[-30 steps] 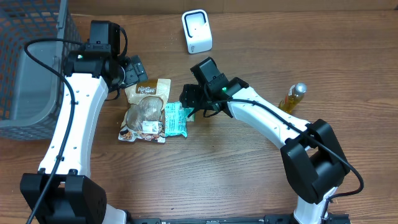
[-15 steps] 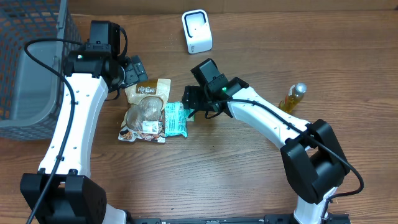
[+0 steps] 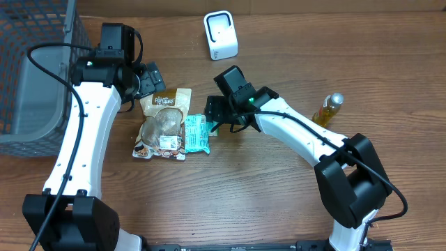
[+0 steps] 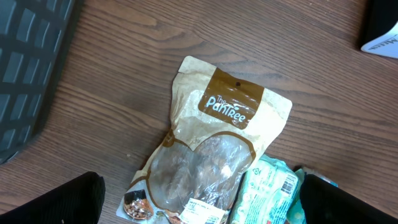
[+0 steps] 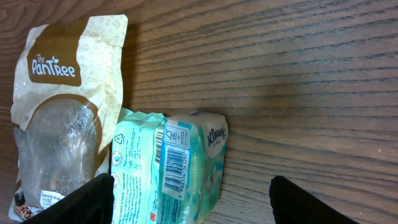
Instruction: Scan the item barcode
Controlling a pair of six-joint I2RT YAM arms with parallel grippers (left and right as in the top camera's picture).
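Item: teal tissue pack (image 3: 196, 134), lying flat on the wooden table (image 3: 265, 209) near its middle, a barcode label (image 5: 169, 163) facing up along one side. Its left edge touches the lower right of a tan snack pouch (image 3: 162, 124) with a clear window, also flat. Right gripper (image 3: 216, 116): low over the pack's upper right end, fingers spread wide with the pack lying between them, not pinched. Left gripper (image 3: 149, 78): hanging high above the pouch's top edge, fingers fully apart, nothing in them. White scanner (image 3: 220, 35): upright at the far edge of the table, well apart from the pack. Small bottle (image 3: 327, 108) of yellow liquid: on the right, beside the right arm. Grey mesh basket (image 3: 35, 77): at the left edge.
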